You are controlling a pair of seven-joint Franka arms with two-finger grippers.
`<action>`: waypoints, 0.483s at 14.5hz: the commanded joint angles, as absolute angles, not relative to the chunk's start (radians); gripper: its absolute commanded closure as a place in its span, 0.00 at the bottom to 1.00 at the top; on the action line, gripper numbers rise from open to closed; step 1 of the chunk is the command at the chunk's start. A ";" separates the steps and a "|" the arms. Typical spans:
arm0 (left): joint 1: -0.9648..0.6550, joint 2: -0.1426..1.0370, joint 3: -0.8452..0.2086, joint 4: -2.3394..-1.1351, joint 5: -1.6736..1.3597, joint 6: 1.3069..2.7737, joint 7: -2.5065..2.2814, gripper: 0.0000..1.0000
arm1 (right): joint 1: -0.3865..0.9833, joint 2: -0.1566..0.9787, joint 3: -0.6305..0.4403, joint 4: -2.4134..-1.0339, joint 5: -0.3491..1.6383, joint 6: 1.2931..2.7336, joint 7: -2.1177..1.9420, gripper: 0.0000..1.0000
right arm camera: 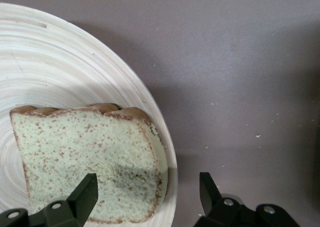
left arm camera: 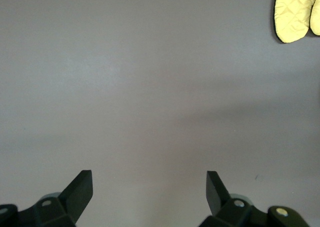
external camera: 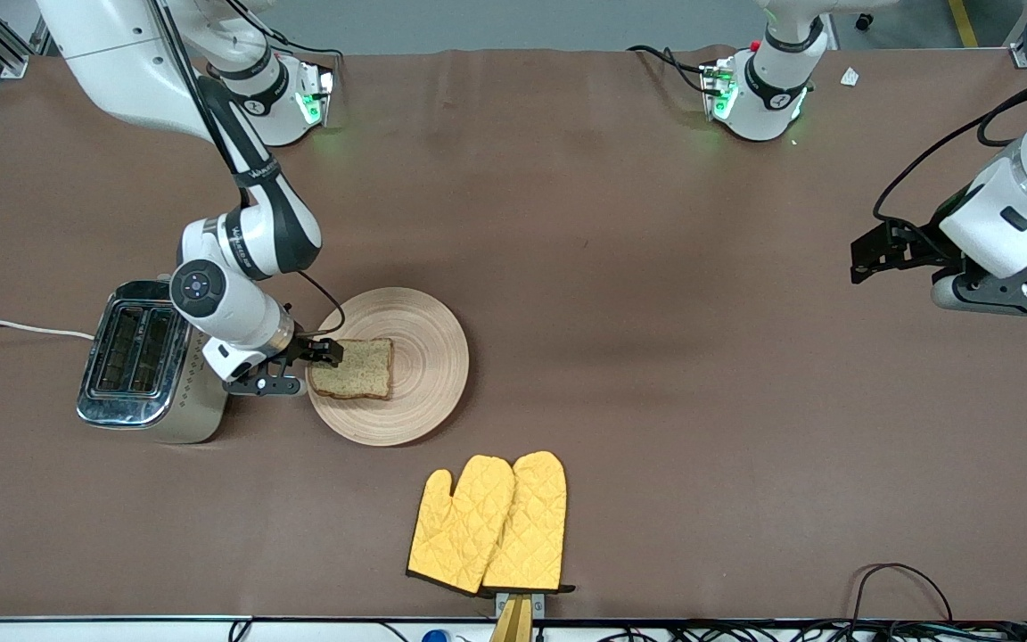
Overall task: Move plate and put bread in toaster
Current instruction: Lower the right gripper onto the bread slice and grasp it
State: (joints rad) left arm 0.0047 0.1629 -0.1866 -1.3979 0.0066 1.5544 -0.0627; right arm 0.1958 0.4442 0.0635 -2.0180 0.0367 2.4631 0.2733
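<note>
Wooden plate (external camera: 411, 370) near the worktop's (external camera: 620, 267) right-arm end, beside the toaster (external camera: 143, 361), bread (external camera: 355, 368) lying on it. Right pincer (external camera: 324, 350) low at the bread's toaster-side edge, fingers apart (nothing gripped). Left pincer (left arm camera: 149, 189) waiting wide open, empty, over bare worktop at the left-arm end.

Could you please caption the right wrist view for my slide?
Right gripper open, straddling the edge of the bread on the plate.

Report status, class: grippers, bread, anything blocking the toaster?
Right gripper open, straddling bread edge on plate. Left gripper open, waiting over bare table. Toaster slots unobstructed.
</note>
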 commanded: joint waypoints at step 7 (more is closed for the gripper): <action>0.017 0.140 -0.175 -1.397 0.031 1.543 -0.064 0.00 | 0.195 0.457 0.061 -2.013 0.055 2.470 0.285 0.39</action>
State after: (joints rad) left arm 0.0164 0.1577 -0.1734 -1.3952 0.0085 1.5531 -0.0627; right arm 0.1957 0.4534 0.0605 -2.0173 0.0397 2.4673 0.2747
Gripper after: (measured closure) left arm 0.000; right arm 0.374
